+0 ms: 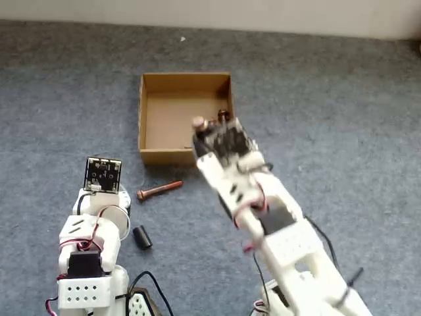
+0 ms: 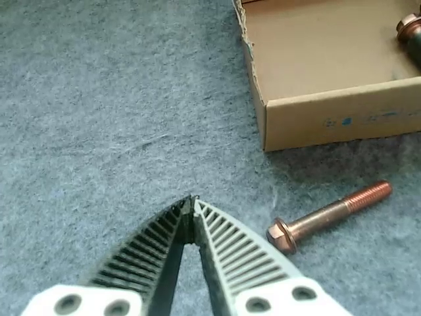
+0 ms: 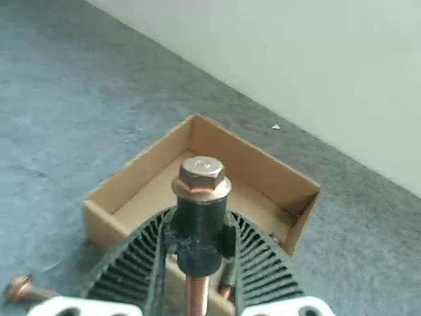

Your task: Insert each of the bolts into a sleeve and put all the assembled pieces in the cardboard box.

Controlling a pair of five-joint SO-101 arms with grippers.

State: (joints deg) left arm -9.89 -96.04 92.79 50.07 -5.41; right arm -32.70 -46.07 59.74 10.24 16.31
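Grey carpet [image 1: 329,99], cardboard box [image 1: 141,122], bolt [image 1: 160,190], black sleeve [image 1: 142,237]

The left arm [image 1: 89,247] and right arm [image 1: 289,247] are white, with red and black wires. The bench [image 1: 342,92] wears flecked blue-grey carpet. The cardboard box [image 1: 141,118] is tan-brown, with faint blue marks on 1 outer wall. The loose bolt [image 2: 332,216] is copper, redder along its thread. The loose sleeve [image 1: 142,237] is black. The right arm's jaws are dark and ribbed; the held sleeve [image 3: 199,220] is black and the held bolt [image 3: 201,176] copper.
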